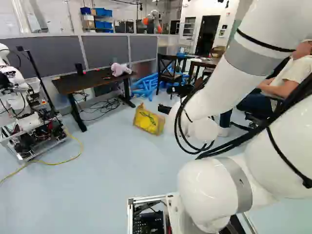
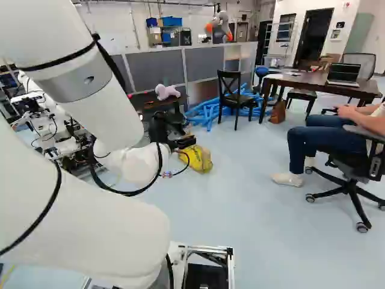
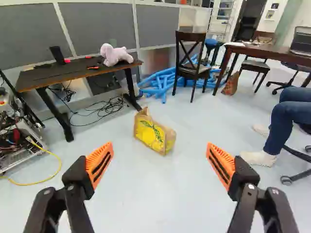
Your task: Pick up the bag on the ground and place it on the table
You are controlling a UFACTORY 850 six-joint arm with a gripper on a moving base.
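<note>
My gripper (image 2: 183, 135) is at the arm's end in the right base view, held above the floor and seen in front of part of the bag. In the wrist view the gripper (image 3: 160, 147) stands wide open, nothing between its orange pads. The yellow and tan bag (image 3: 154, 134), with a green leaf print, rests on the floor ahead of it, apart from both fingers. The left base view shows the same bag (image 1: 148, 121) whole. Beyond it stands a dark desk (image 3: 53, 77) bearing a pink plush toy (image 3: 115, 55).
Blue tubes (image 3: 163, 81) lie behind the bag, near a dark chair (image 3: 191, 63). Cables lie under the desk. A brown table (image 2: 307, 83) with a laptop stands farther right, a brown bag (image 2: 278, 112) by it. A seated person is at the right, another robot (image 1: 24, 112) at the left.
</note>
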